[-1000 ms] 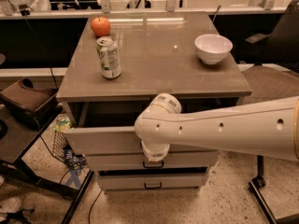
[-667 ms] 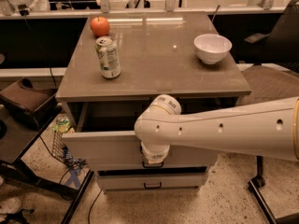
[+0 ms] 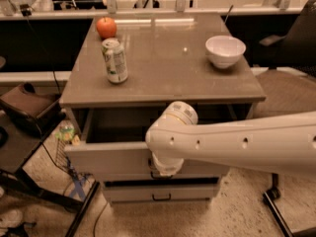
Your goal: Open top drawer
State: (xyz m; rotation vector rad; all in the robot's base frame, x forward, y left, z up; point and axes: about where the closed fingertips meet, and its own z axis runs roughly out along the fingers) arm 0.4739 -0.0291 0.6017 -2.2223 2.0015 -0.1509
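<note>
The top drawer of the grey-beige cabinet stands partly pulled out, and its shadowed interior shows under the tabletop. My white arm reaches in from the right. Its wrist hangs over the middle of the drawer front, and my gripper is down at the drawer's handle, mostly hidden behind the wrist. A lower drawer with a black bar handle is closed beneath it.
On the cabinet top stand a red apple, a green-white can and a white bowl. An office chair is at the right. A brown bag and a wire basket with a green bottle are at the left.
The top drawer has slid further out toward the camera, and my arm and wrist have moved back with it.
</note>
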